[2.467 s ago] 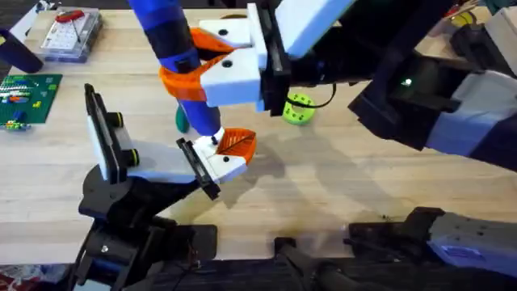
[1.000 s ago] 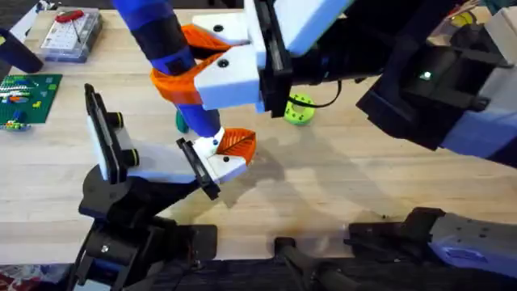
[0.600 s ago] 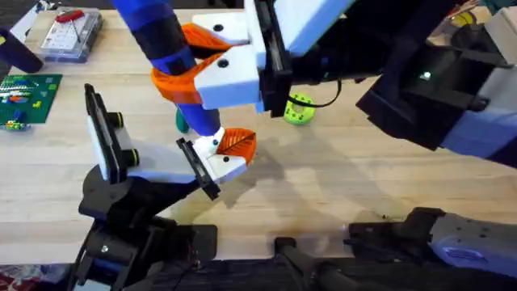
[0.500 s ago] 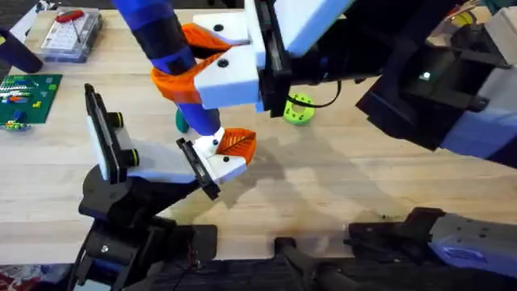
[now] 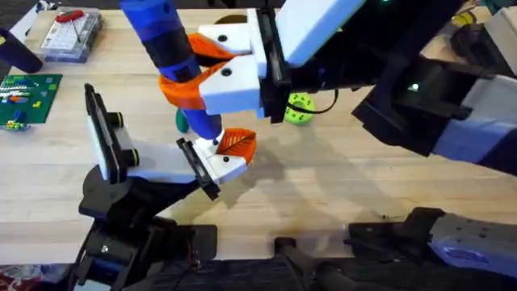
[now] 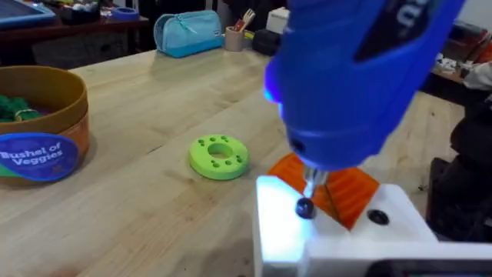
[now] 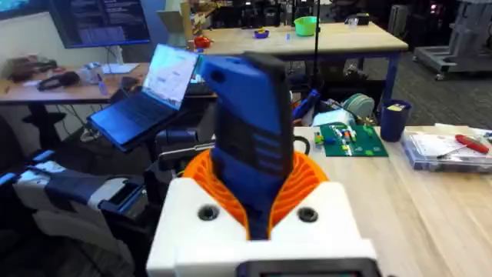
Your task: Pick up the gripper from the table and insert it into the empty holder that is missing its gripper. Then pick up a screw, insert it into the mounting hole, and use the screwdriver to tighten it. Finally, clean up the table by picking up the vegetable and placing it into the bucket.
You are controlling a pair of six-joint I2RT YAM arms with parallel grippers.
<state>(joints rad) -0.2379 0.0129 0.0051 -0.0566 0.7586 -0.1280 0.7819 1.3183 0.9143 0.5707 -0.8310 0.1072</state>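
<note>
One tool in play: my right gripper has its orange pads clamped on the blue power screwdriver, body pinched between them, bit pointing down onto a dark screw head in the white mounting block. From the overhead view the driver sits at about 11 o'clock of table centre, tilted with its top leaning toward 11. I judge it fat, rigid and top-heavy, smooth plastic shell, so it will want to pivot in the pads; the grip is around the middle of the blue body, some way up from the bit. The bit is thin and easy to cam out, so keep it square to the screw. My left gripper lies under the driver tip, white with an orange ribbed pad; I cannot tell how its jaws stand. The vegetable peeks out as a dark green oval just behind the driver at 10 o'clock of the tip, small and smooth, likely slippery, so pinch it across its short axis. The bucket is a stiff light tub with a blue label, greens already inside, well apart from the lime-green ring disc. A clear parts box and a green circuit board lie at far 10 o'clock.
</note>
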